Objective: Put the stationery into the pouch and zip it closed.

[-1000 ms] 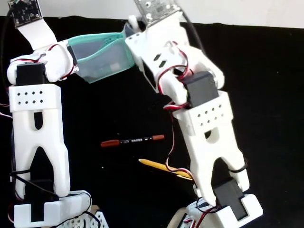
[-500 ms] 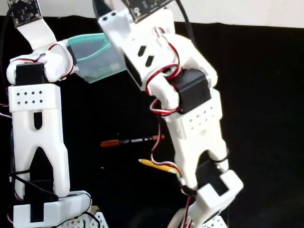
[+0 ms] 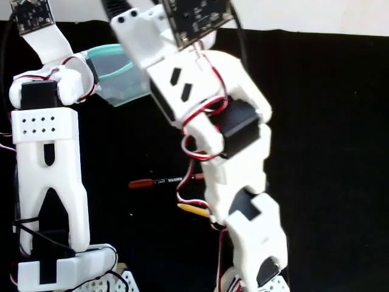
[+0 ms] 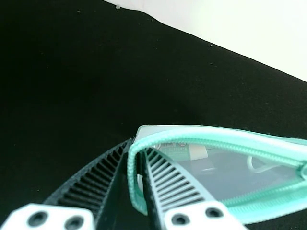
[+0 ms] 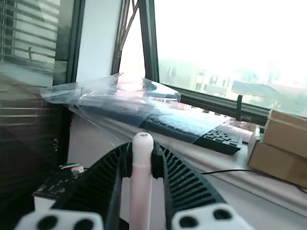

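Note:
My left gripper (image 4: 136, 167) is shut on the end of the teal zip pouch (image 4: 230, 167), whose clear side shows small items inside. From above, the pouch (image 3: 118, 76) is over the table at the far left, held by the left arm (image 3: 45, 121). The right arm (image 3: 200, 103) is raised steeply in front of the pouch and hides its right half. My right gripper (image 5: 142, 143) points up toward a window and is shut on a pale pink pen-like stick (image 5: 141, 182). A red-brown pen (image 3: 161, 181) and a yellow pencil (image 3: 193, 210) lie on the black table.
The black table (image 3: 328, 152) is open to the right of the arms. A white wall edge (image 4: 230, 28) runs along its far side. Both arm bases stand at the near edge, with red and black wires hanging from the right arm over the pencil.
The right arm has swung up and to the left, and now covers more of the pouch and part of the pen. The left arm and the pouch have stayed in place.

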Available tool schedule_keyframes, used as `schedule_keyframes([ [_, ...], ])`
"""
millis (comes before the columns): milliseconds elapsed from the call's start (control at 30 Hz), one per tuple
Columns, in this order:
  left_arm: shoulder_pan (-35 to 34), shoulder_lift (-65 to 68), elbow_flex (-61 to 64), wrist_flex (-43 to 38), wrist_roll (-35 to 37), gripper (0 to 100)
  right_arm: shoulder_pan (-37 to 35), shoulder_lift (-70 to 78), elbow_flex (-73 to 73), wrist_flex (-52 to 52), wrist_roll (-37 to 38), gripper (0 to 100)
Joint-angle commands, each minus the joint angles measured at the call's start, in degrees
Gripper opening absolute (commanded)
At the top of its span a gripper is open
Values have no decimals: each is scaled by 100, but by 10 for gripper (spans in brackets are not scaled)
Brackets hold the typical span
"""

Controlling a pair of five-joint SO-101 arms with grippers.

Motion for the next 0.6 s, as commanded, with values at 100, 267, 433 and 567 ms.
schedule_keyframes([
  [100, -57, 22, 22, -53, 26, 7, -145, 602, -699, -523, -44, 8],
  [267, -57, 22, 31, -53, 26, 7, -154, 927, -708, -1051, -44, 8],
  [433, -57, 22, 31, -53, 26, 7, -207, 1121, -708, -1121, -44, 8],
  [567, -66, 22, 31, -53, 26, 7, -207, 1481, -708, -1103, -44, 8],
])
